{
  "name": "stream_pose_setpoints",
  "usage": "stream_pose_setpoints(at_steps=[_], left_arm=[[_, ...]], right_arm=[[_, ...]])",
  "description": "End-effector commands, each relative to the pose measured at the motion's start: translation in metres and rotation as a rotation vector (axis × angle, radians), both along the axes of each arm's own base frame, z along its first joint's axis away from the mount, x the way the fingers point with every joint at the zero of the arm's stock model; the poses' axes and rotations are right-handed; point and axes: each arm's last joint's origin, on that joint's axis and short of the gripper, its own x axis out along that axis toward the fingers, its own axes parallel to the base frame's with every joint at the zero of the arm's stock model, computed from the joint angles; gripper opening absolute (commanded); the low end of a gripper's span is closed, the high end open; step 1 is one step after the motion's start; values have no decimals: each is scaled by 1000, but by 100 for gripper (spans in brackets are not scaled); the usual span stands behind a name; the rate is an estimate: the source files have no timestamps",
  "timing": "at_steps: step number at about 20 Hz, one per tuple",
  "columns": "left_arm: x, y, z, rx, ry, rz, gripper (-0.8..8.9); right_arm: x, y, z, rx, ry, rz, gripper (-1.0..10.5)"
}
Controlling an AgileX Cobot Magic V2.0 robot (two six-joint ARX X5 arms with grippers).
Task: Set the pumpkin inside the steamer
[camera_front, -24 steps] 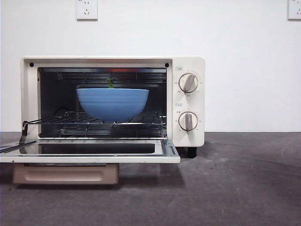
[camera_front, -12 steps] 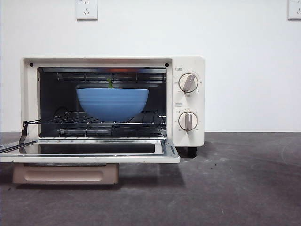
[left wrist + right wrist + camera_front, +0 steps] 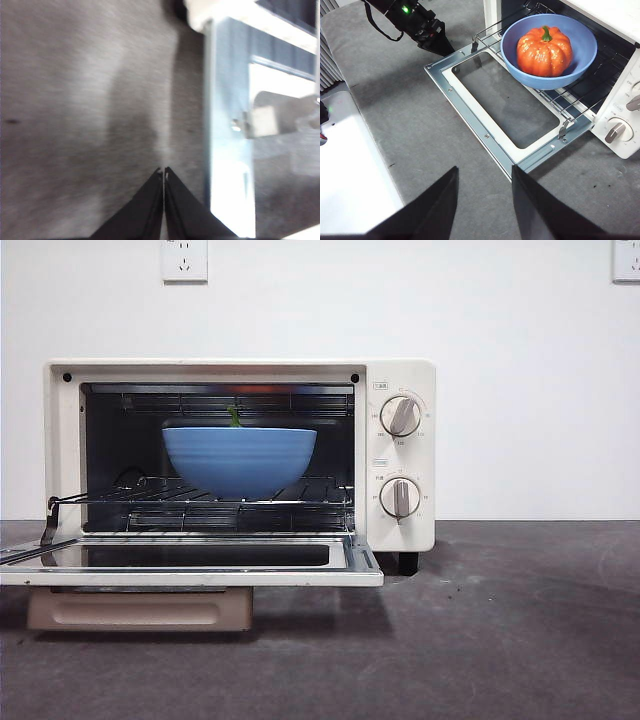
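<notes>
The steamer (image 3: pixel 400 375) stands with its door (image 3: pixel 190 568) folded down flat. On its wire rack sits a blue bowl (image 3: pixel 240 460), and only the pumpkin's green stem (image 3: pixel 234 418) shows above the rim. The right wrist view looks down on the orange pumpkin (image 3: pixel 544 51) inside the bowl (image 3: pixel 580 40), on the rack within the steamer (image 3: pixel 620 75). My right gripper (image 3: pixel 482 175) hangs open and empty above the table, in front of the door (image 3: pixel 495 110). My left gripper (image 3: pixel 164 172) is shut on nothing, low beside the door's edge (image 3: pixel 227 150); its arm (image 3: pixel 437 45) shows at the door's far corner.
The open door juts out over the table, its beige handle (image 3: pixel 140 610) underneath. Two knobs (image 3: pixel 400 415) sit on the steamer's right panel. A white surface shows past the table's edge, out in front of the door. A wall socket (image 3: pixel 184 258) is on the white wall behind.
</notes>
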Motion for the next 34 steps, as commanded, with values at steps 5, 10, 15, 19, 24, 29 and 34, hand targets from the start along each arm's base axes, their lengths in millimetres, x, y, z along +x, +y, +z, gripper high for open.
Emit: stream_pose_setpoints(at_steps=[5,10,15,19,24,29,34], left_arm=[[4,-2,-5,-109,-9,-68,6],[5,-4,-2,-216,-33,-106,6],[10,-5,4,-328,-86,-135,6],[15,-4,10,-364,-132,-134,6],[22,-2,21,-367,-208,-118,6],[27,4,32,-374,-299,-88,6],[29,5,43,-369,-375,-88,6]], right_arm=[[-1,1,3,13,0,3,168],[0,2,4,20,-6,3,168],[-1,2,3,19,-1,1,168],[-1,2,3,23,6,-3,168],[-1,2,3,29,16,-10,168],[-1,2,3,32,21,-14,168],[-1,2,3,32,21,-14,168]])
